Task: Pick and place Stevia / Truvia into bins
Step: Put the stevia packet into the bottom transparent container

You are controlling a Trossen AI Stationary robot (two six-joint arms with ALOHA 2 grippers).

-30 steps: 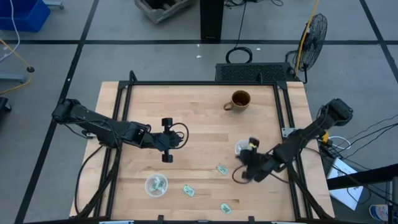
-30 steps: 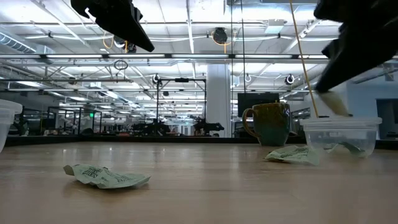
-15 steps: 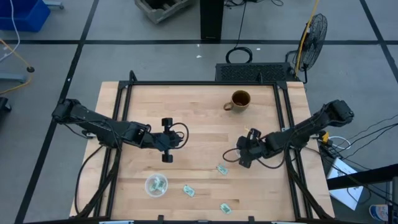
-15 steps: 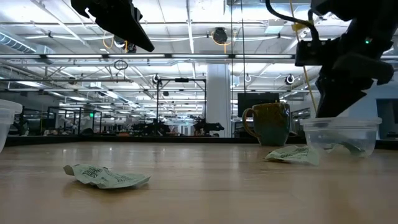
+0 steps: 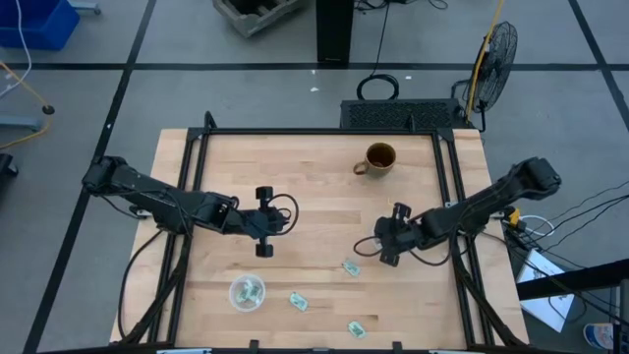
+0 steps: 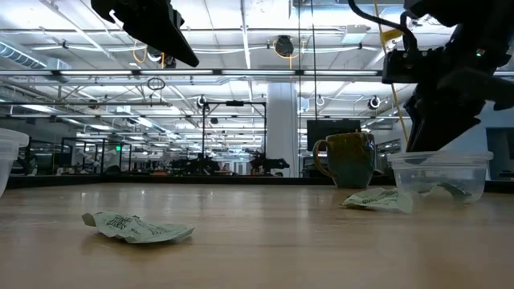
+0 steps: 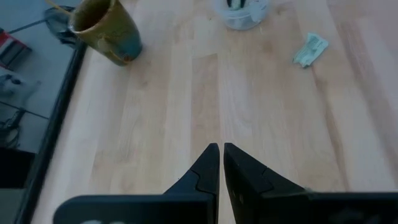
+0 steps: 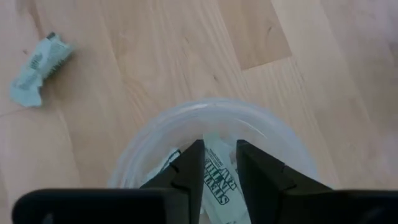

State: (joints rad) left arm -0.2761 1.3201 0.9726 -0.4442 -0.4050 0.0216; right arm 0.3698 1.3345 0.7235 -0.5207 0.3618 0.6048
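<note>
The right hand hangs directly over the right-side cup, fingers a narrow gap apart with a Stevia packet between them, inside the rim. From above, that cup hides under the hand; only the wrist view and the low view reveal it, packets lying inside. The left hand waits mid-desk, fingers nearly closed, holding nothing. Loose packets: one just beside the right cup, two near the front edge. The left cup holds packets too. The brown mug stands well back; the desk lies bare and open between.
</note>
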